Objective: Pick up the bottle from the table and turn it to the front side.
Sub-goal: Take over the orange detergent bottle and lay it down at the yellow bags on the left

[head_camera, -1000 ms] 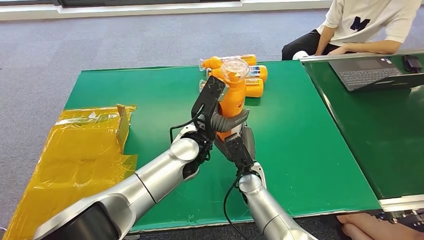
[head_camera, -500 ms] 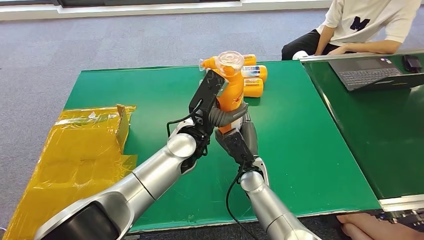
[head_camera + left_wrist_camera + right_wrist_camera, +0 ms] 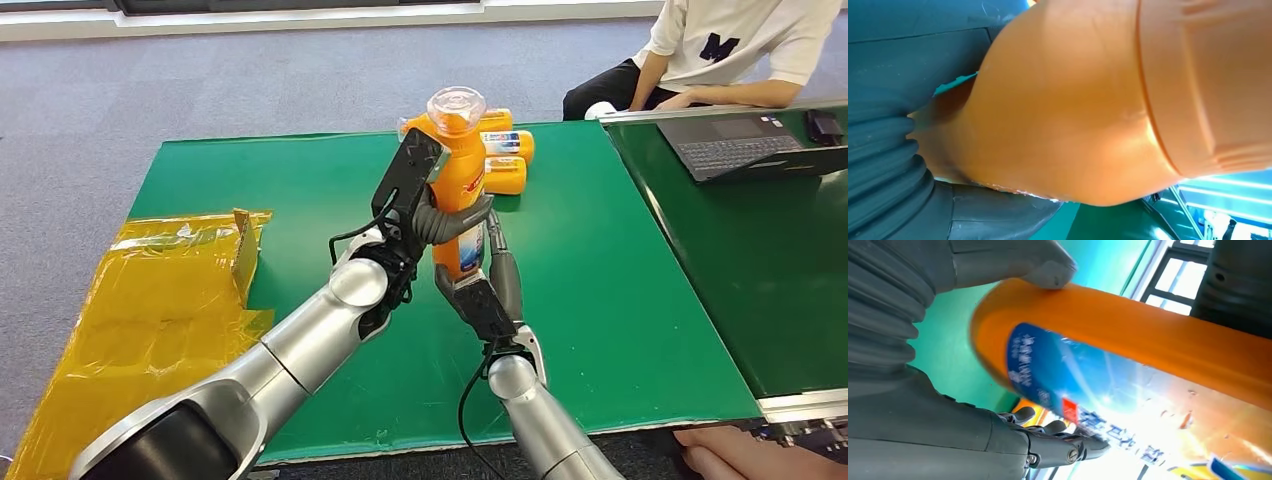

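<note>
An orange bottle [image 3: 460, 170] with a clear cap and a blue label is held roughly upright above the green table [image 3: 620, 300]. My left hand [image 3: 415, 195] grips its upper body, thumb wrapped across the front; up close the orange shoulder [image 3: 1088, 100] lies against that hand [image 3: 888, 150]. My right hand [image 3: 488, 285] is at the bottle's lower end. There the thumb [image 3: 1048, 270] touches the bottle [image 3: 1148, 340] and the dark fingers [image 3: 1063, 445] lie along the label side.
Several more orange bottles [image 3: 505, 160] lie at the table's far edge. Cardboard wrapped in yellow tape [image 3: 170, 300] covers the left end. A laptop [image 3: 750, 145] sits on a second green table at right, with a seated person [image 3: 740, 50] behind it.
The bottle has risen and come more upright, and its blue label now shows. The left hand went up with it; the right hand stayed lower, near the base.
</note>
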Robot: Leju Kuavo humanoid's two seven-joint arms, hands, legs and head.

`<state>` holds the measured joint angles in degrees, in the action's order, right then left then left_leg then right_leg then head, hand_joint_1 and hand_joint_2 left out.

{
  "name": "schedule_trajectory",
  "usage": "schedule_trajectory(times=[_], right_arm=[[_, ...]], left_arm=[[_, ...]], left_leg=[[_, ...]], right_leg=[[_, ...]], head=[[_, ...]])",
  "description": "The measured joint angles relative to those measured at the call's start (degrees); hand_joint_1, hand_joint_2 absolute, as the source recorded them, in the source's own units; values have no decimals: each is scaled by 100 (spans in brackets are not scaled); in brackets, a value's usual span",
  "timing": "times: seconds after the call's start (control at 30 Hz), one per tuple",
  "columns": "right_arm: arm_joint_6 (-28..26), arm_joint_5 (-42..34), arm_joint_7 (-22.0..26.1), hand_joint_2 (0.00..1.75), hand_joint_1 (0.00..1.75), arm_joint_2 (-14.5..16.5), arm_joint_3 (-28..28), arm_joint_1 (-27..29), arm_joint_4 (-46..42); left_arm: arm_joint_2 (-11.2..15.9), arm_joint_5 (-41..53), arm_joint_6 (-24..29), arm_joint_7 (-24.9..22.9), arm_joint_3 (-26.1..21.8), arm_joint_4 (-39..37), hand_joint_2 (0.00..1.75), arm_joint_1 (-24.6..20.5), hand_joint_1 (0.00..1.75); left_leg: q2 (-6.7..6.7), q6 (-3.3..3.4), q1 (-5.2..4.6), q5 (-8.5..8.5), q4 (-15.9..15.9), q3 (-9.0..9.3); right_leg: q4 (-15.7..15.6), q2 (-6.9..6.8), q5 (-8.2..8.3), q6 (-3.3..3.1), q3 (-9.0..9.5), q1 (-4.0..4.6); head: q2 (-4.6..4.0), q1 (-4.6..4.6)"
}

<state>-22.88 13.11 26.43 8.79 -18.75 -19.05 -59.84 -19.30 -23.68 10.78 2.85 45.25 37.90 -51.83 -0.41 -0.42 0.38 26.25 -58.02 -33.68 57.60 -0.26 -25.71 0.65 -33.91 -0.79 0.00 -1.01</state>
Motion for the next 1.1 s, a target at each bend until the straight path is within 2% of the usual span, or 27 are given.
schedule_trajectory(times=[0.6,1.1], right_arm=[[98,435,-205,0,0,-66,50,774,-1334],[-9,485,-186,0,0,-125,132,1018,-1610]], left_arm=[[7,820,-3,-27,-376,2,175,-11,175],[231,1419,170,8,-536,-4,175,-30,175]], left_leg=[[0,1,0,1,0,-1],[1,1,0,1,0,-1]], right_leg=[[-1,0,0,1,0,0],[-1,0,0,1,0,0]], head=[[0,0],[0,0]])
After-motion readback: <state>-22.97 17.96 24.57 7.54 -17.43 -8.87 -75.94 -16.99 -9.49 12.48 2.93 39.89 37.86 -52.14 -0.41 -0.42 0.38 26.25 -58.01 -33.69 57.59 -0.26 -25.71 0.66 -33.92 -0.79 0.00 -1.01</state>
